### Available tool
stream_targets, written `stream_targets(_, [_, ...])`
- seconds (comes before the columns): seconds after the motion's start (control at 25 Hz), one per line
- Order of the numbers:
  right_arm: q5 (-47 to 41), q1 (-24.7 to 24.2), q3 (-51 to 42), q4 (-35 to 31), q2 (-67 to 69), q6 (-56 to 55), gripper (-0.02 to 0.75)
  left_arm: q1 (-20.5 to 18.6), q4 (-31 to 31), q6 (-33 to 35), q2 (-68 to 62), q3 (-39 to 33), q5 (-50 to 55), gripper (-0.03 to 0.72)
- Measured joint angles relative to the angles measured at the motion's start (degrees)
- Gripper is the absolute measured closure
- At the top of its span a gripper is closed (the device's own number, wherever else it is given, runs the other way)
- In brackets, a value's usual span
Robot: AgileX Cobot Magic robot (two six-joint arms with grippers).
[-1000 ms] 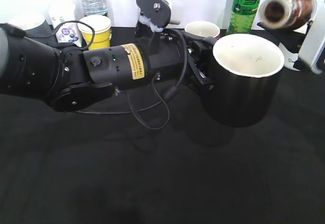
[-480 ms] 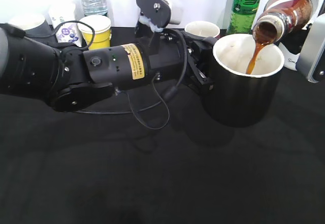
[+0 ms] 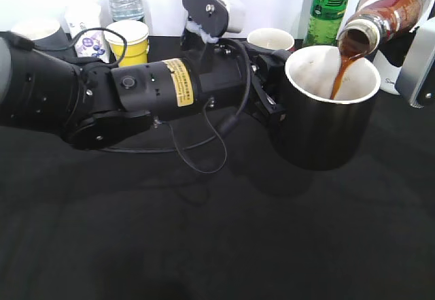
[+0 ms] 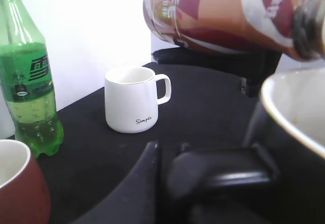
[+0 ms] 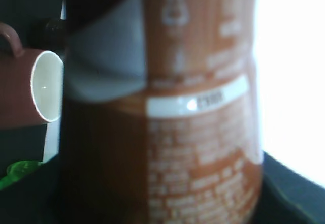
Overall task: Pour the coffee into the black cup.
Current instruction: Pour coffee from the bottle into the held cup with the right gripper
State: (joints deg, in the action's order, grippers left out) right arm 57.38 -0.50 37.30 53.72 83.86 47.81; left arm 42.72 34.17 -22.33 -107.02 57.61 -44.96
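Pour under way. Coffee bottle (image 3: 384, 11) at far right, tipped mouth-down over the black cup (image 3: 331, 113); a thin brown stream falls from its neck inside the cup's far rim. Cup is lifted off the table (image 3: 204, 245), right of centre, carried level by the left gripper (image 3: 272, 103).

Handling, as a judgement: bottle looks like light plastic, smooth label, likely slippery; best held round the labelled waist, and it lightens as it empties. Cup is glossy and hard, breakable, getting heavier as it fills; the handle side is the sound hold.

Left gripper: clamped at the cup's left side where the handle should be; fingers dark against dark, so finger spread unclear, but the cup is plainly borne by it.

Right gripper: dark fingers partly visible at the bottle; the right wrist camera is filled by the label, so the bottle is evidently held close in its grasp.

Behind: green bottle (image 3: 329, 4), white mug (image 4: 133, 106), red mug (image 4: 20, 188).
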Motion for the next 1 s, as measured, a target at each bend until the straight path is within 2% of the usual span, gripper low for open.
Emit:
stream_targets(0.32, [1.5,0.0,0.0,-5.2,0.0,5.4,0.206,0.0,0.2,0.0,0.0,0.0,0.5,0.632])
stream_targets(1.0, [2.2,0.0,0.0,-6.2,0.0,12.5,0.206,0.0,0.2,0.0,0.0,0.0,0.9,0.632])
